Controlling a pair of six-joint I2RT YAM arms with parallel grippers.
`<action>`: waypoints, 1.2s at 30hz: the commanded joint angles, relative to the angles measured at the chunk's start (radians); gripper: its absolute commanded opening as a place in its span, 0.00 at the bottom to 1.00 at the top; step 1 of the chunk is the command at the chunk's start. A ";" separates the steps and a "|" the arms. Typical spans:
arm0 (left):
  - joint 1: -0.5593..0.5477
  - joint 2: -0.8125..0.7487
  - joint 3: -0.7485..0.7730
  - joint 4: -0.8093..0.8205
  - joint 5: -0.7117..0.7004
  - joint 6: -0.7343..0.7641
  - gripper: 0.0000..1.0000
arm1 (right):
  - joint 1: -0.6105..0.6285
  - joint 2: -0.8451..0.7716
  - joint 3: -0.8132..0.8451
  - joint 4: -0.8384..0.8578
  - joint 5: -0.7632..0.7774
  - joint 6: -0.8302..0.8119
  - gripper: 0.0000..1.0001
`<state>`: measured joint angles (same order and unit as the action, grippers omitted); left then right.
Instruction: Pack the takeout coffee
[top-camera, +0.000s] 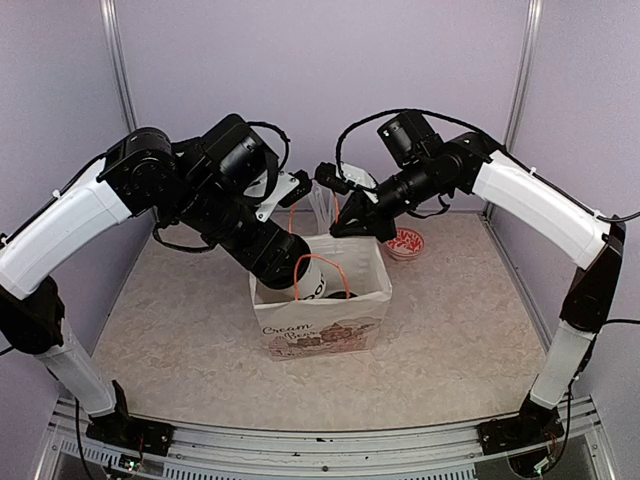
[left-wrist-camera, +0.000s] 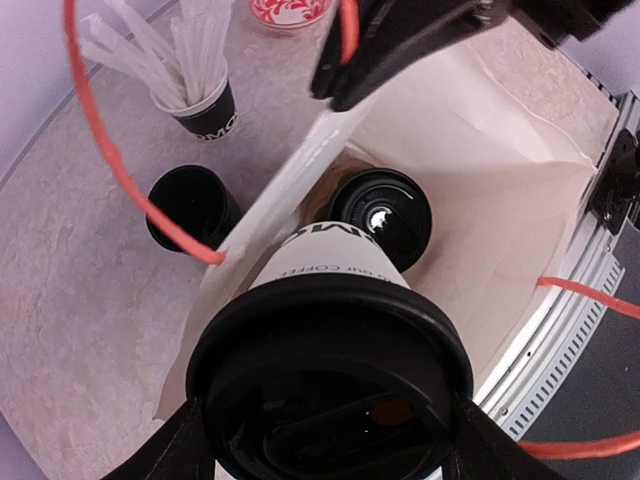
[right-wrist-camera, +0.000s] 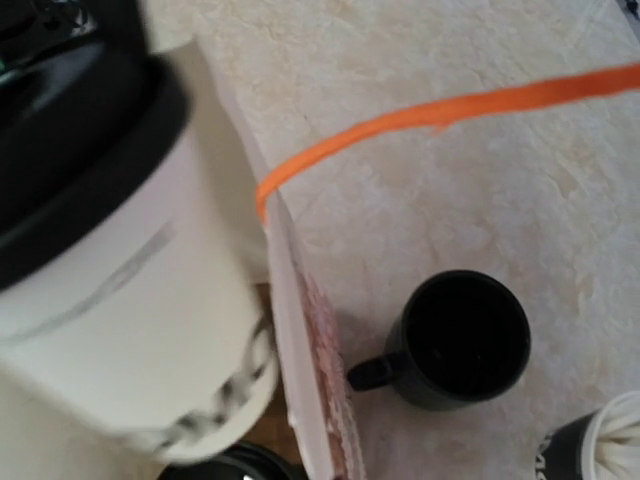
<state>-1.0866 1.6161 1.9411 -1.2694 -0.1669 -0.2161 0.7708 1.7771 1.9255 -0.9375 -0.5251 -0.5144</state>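
Left fingers (left-wrist-camera: 165, 455): spread wide, clamping the lidded white cup (left-wrist-camera: 330, 285) at its black lid.
Cup's place: tilted, base inside the paper bag (top-camera: 320, 325) mouth.
Second cup (left-wrist-camera: 380, 215): lidded, deeper in the bag.
Right fingers (left-wrist-camera: 400, 45): closed at the bag's back rim.
Desk (top-camera: 180, 330): black mug (right-wrist-camera: 465, 340) and cup of straws (left-wrist-camera: 200, 100) beside the bag.

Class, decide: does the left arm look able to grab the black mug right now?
Probably not: the left gripper is full, holding a lidded cup at the mouth of the bag, whose wall stands between it and the black mug.
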 joint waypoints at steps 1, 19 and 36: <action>-0.072 0.046 0.090 -0.024 -0.015 0.064 0.68 | 0.010 -0.049 -0.011 0.011 0.034 0.007 0.02; -0.243 0.136 0.043 -0.072 -0.237 0.087 0.67 | 0.033 -0.110 -0.055 -0.024 -0.013 -0.059 0.05; -0.331 0.167 -0.013 -0.097 -0.271 -0.041 0.67 | 0.030 -0.251 -0.064 -0.160 -0.134 -0.163 0.50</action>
<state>-1.3994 1.7760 1.9488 -1.3510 -0.4149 -0.1917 0.7963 1.5856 1.8339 -1.0424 -0.5999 -0.6212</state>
